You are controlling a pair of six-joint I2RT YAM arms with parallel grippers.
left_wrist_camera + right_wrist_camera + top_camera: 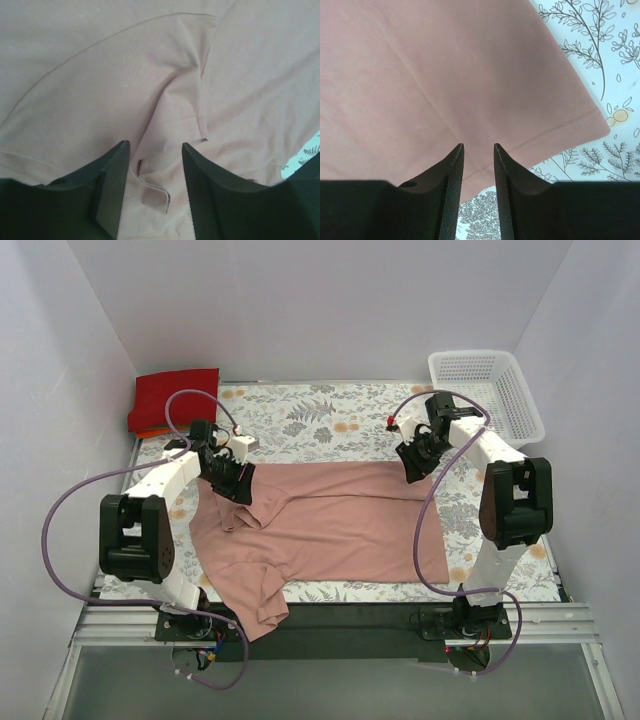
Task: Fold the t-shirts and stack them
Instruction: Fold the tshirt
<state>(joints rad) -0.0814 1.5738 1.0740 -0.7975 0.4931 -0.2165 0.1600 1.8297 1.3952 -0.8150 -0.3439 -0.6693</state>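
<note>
A dusty pink t-shirt (330, 525) lies spread across the floral cloth, with one sleeve trailing toward the near edge (262, 608). My left gripper (240, 490) hovers over its rumpled left part. In the left wrist view that gripper (155, 150) is open, and a small curled hem flap (159, 192) lies loose between its fingers. My right gripper (412, 468) is over the shirt's far right corner. In the right wrist view it (478, 148) stands open just above the stitched hem (555, 131), gripping nothing. A red folded t-shirt (176, 398) rests on an orange one (150, 431) at the back left.
A white lattice basket (487, 390) stands at the back right corner. The floral table cloth (310, 425) covers the table. White walls close in the back and both sides. The arms' bases and cables sit along the near edge.
</note>
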